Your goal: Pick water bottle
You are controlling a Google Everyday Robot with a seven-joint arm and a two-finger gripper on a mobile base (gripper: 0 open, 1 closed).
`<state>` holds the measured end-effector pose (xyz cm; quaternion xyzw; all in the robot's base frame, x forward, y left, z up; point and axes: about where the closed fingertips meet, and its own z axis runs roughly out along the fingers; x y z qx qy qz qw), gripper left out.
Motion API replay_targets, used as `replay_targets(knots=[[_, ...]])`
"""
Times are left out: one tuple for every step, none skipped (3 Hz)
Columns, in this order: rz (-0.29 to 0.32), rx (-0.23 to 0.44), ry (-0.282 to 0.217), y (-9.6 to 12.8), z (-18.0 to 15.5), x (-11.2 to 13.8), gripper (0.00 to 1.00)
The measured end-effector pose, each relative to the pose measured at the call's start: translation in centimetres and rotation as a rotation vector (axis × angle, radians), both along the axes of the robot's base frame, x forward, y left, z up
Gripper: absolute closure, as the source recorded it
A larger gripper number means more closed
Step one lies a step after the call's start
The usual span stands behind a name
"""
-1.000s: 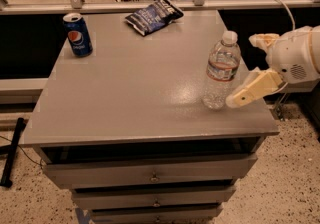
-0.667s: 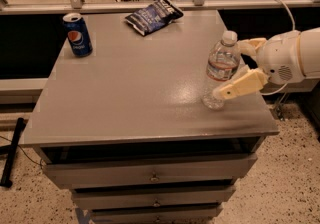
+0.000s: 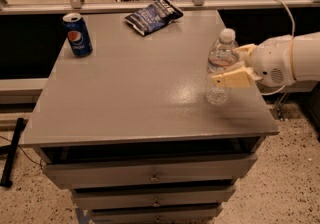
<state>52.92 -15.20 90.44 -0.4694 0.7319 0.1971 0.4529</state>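
Note:
The water bottle, clear ribbed plastic with a white cap and a coloured label band, stands upright near the right edge of the grey cabinet top. My gripper reaches in from the right on a white arm and is closing around the bottle at label height. One cream finger lies across the front of the bottle and the other finger sits behind it. The bottle rests on the cabinet top.
A blue Pepsi can stands at the back left. A dark blue chip bag lies at the back middle. Drawers are below the front edge. A metal rail runs behind the cabinet.
My gripper has moved left and closer, from beside the bottle to straddling it. The bottle has shifted slightly back; the can and the bag have not moved.

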Motion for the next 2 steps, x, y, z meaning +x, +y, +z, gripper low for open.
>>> replay_targets(knots=[[-0.01,0.01,-0.01,-0.3,0.4,0.1,0.87],[-0.026,0.042,-0.023,-1.4,2.0,0.8,1.0]])
